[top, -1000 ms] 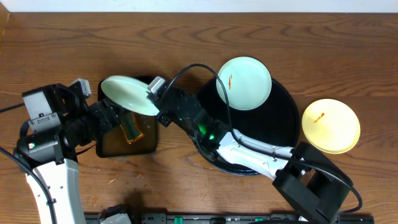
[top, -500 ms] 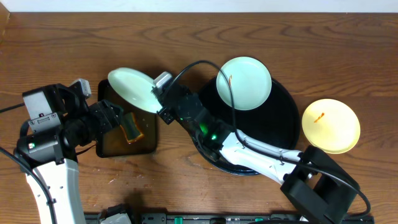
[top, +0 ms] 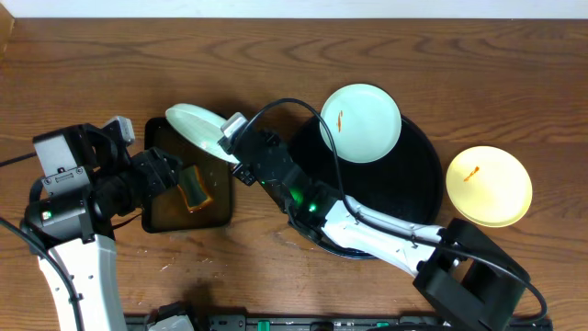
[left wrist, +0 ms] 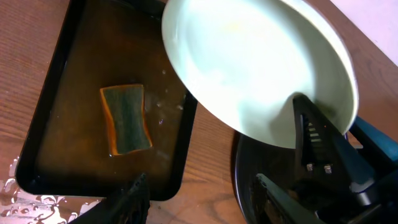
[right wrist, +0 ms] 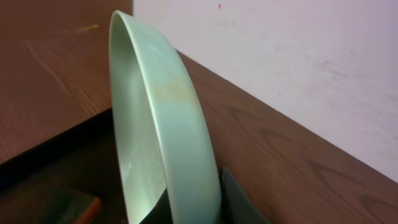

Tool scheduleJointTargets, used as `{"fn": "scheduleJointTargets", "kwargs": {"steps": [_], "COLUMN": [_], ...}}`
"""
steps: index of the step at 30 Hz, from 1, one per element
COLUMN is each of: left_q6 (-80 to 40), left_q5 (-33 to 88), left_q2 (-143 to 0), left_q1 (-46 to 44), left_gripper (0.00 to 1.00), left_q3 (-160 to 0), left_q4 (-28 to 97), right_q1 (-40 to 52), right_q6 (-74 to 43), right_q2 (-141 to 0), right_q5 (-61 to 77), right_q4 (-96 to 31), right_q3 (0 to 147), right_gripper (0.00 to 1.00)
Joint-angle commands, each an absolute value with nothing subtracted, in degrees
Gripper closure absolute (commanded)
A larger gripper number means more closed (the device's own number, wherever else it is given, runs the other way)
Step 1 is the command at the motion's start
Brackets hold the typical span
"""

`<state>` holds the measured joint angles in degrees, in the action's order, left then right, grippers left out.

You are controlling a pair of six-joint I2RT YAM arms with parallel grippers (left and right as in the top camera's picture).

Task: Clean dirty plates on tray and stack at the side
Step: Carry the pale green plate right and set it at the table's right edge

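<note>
My right gripper [top: 230, 142] is shut on the rim of a pale mint-green plate [top: 197, 131] and holds it steeply tilted over the far right corner of the rectangular tray. The plate is in the upper right of the left wrist view [left wrist: 249, 68] and shows edge-on in the right wrist view [right wrist: 161, 124], pinched between my right fingers [right wrist: 193, 208]. My left gripper [left wrist: 202, 199] is open and empty over the rectangular tray's left side. A second mint plate [top: 360, 122] with an orange smear lies on the round black tray [top: 423, 175]. A yellow plate [top: 489, 186] with a smear lies right of it on the wood.
A rectangular black tray [top: 156, 216] holds brownish water and a green-and-orange sponge [top: 193, 187], which also shows in the left wrist view [left wrist: 126, 118]. Water drops lie on the table by its near left corner [left wrist: 25, 199]. A wall rises behind the table.
My right gripper has shifted the mint plate a little right and back and tilted it more upright. The left arm and the sponge have not moved.
</note>
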<state>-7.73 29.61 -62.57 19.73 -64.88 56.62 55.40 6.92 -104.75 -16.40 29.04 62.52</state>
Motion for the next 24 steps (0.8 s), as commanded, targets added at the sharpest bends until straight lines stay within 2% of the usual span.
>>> {"fn": "scheduleJointTargets", "kwargs": {"steps": [1,3,5,8,13,17,24], "left_q6": [-8.2,-8.2,-8.2,-8.2,-8.2,-8.2,-8.2], "left_q5": [29.3,29.3,29.3,29.3,29.3,29.3,29.3], "left_q2": [-62.4,-62.4,-62.4,-62.4,-62.4,-62.4,-62.4], "left_q1": [20.0,20.0,20.0,20.0,20.0,20.0,20.0], "left_gripper": [0.46,0.46,0.46,0.45,0.46,0.46,0.46], "left_q3": [-65.7,-65.7,-65.7,-65.7,-65.7,-65.7,-65.7], "left_q4": [56.8,56.8,56.8,56.8,56.6,56.1,55.2], "right_q1": [55.4,55.4,55.3,53.1,44.3,31.9,3.5], "right_q6": [-1.6,2.9,0.2,-13.1,-28.8,-38.5,-40.9], "right_q2": [-102.1,-101.6,-100.3,-96.7,-87.9,-80.5,-76.0], "right_q5": [-24.4,-17.6,-22.1,-31.7,-23.6,-7.0,19.3], "right_q4": [29.7,28.9,26.9,20.3,6.6,-6.7,-23.5], "right_q3": [63.3,63.3,63.3,63.3,63.3,63.3,63.3], "right_gripper": [0.99,0.99,0.99,0.99,0.99,0.99,0.99]}}
